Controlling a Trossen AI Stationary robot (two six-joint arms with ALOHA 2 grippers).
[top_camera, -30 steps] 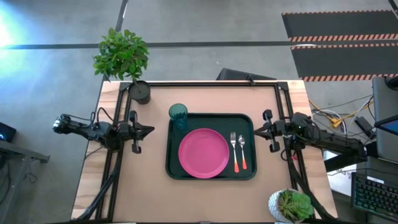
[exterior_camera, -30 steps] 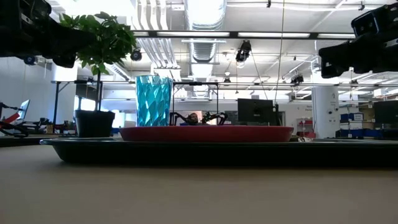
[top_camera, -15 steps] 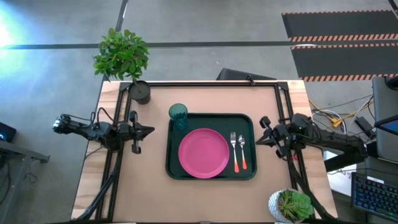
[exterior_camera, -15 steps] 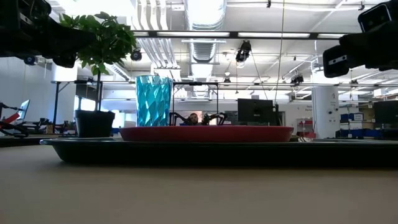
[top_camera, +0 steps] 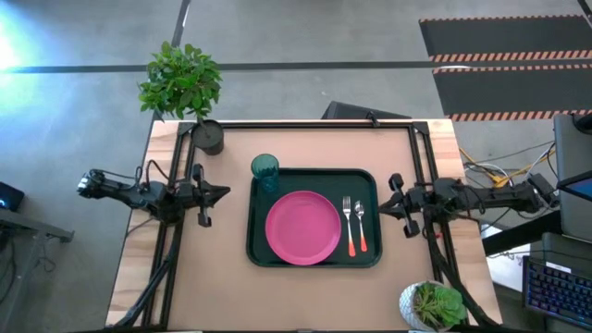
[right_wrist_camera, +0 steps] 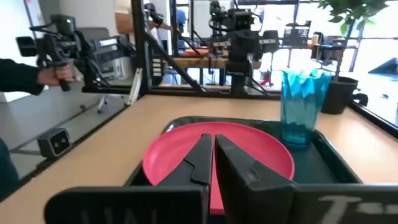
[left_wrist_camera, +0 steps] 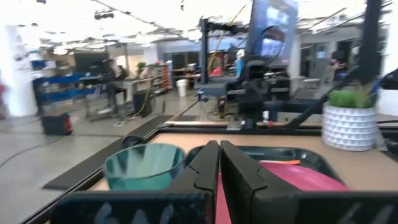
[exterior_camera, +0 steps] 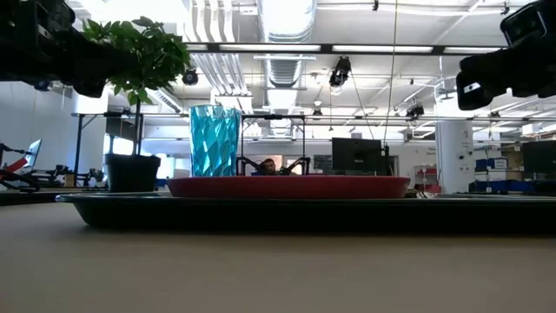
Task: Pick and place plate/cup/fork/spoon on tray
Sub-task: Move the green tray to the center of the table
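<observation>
Pink plate [top_camera: 302,228] sits centred on the tray [top_camera: 259,254], fork [top_camera: 350,227] and spoon [top_camera: 360,222] beside it, cup [top_camera: 265,169] at the far corner; left end effector [top_camera: 220,193] and right end effector [top_camera: 387,198] hover clenched, empty, either side.

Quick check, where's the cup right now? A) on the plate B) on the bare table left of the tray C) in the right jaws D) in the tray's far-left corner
D: the cup stands upright in the far-left corner of the tray, beside the plate, with neither arm touching it.
</observation>
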